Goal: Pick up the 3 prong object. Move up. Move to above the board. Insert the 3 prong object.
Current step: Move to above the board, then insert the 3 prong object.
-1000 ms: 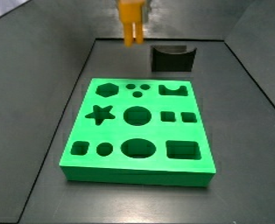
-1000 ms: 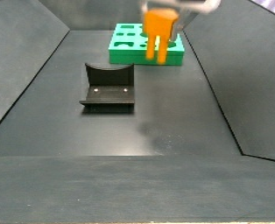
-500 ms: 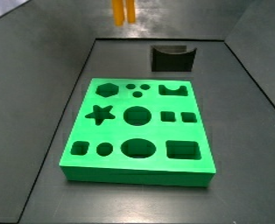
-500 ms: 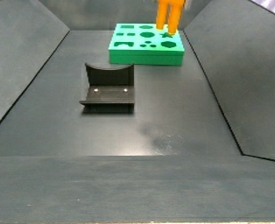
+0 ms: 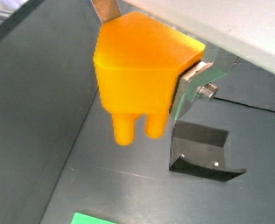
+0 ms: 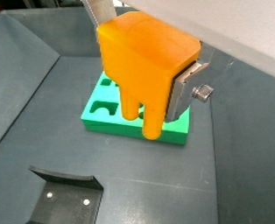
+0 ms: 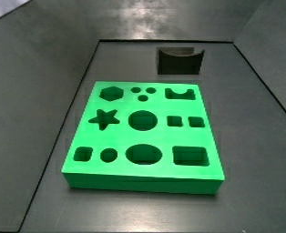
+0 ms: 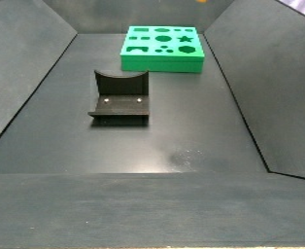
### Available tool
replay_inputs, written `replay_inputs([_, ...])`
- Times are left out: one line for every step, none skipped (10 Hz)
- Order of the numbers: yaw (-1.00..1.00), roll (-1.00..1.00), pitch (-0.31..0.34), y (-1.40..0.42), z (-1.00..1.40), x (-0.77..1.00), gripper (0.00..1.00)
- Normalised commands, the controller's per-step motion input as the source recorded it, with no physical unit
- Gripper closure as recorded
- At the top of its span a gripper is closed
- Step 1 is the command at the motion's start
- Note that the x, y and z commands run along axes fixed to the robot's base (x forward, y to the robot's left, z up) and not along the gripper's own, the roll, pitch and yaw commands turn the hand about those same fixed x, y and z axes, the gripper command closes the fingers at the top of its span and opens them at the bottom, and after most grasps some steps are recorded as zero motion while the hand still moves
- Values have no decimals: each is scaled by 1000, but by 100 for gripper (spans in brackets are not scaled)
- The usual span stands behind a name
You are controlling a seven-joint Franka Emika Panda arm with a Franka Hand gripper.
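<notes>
My gripper [image 5: 146, 52] is shut on the orange 2 prong object [image 5: 137, 74], whose prongs hang down between the silver fingers [image 5: 193, 84]. Both wrist views show it; in the wrist view that takes in the board, the gripper [image 6: 146, 57] holds the object [image 6: 146, 70] high in the air, and the board [image 6: 110, 129] lies below and behind the prongs. The bright green board with cut-out holes lies flat on the tray floor in both side views [image 7: 121, 136] [image 8: 162, 60]. The gripper and the object are out of view in both side views.
The dark fixture [image 7: 179, 60] stands on the tray floor apart from the board's end, also seen in a side view [image 8: 120, 95] and in both wrist views [image 5: 207, 150] [image 6: 64, 194]. Sloped dark grey tray walls [image 7: 60, 82] surround the floor.
The gripper has risen with the orange object; both were visible above the board's far end in the side views and have now gone out of the frame.
</notes>
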Motion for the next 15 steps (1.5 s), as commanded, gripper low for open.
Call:
replay_inputs([1000,81,315,-1000,191,198,100])
replay_inputs([1000,98,323,-1000,190,203,100])
replay_inputs([1000,126,358,-1000,195,220,100])
replay_inputs([1000,110,386,-1000,194,244,100])
replay_inputs([1000,109,421,-1000,192,257,100])
replay_inputs([1000,122,459,-1000,197,272,100])
replay_inputs([740,108,377,-1000,201,300,100])
replay_inputs([487,100,288,-886,177,291,100])
replay_inputs([232,99,188,-491,104,200,100])
replay_inputs([126,88,127,-287,69,134,100])
replay_inputs([82,78,97,-207,52,98,100])
replay_inputs([-249,0,174,-94,-29,357,100])
replay_inputs([-246,0,170,-97,-29,351,100])
replay_inputs([-246,0,170,-100,-29,349,100])
replay_inputs([-249,0,179,-86,-17,357,100])
